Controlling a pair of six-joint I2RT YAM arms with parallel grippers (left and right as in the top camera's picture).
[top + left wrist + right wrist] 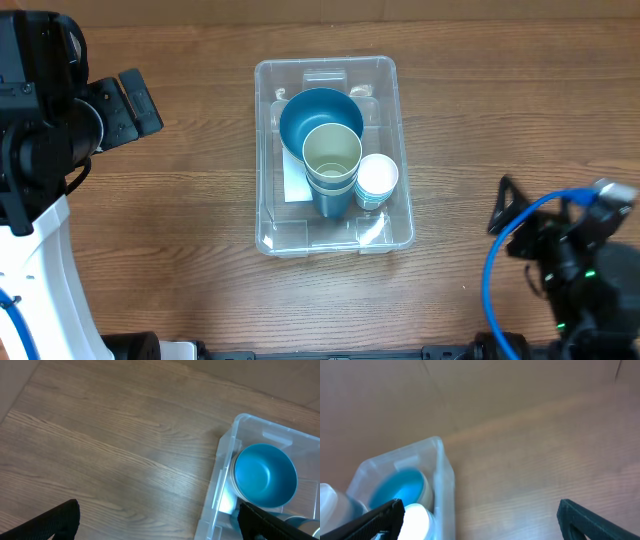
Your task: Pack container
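From overhead, the large clear rectangular plastic container [320, 242] with rounded corners sits at the centre of the frame on the brown wood-grain table [160, 220]. It holds a round blue bowl [320, 112] toward its upper end. Just below the bowl is a teal cup [332, 152] with a cream inside, which looks like a stack of several, and a small white cup [377, 180] is beside it to the right. A white label [294, 180] shows through the base at the left. No loose item lies on the table in this view and no lid is visible, so the packing looks finished or nearly so, though anything outside the frame cannot be judged. The left arm [60, 130] is at the upper left and the right arm [585, 265] at the lower right, both well apart from the container. In the left wrist view, the left gripper [157, 507] is spread wide with only bare table between its fingers, and the container fills the right of the frame. The right wrist view is blurred, but the right gripper [481, 506] is likewise wide apart and empty, with the container at the lower left. Beyond the table edge only a plain tan surface shows.
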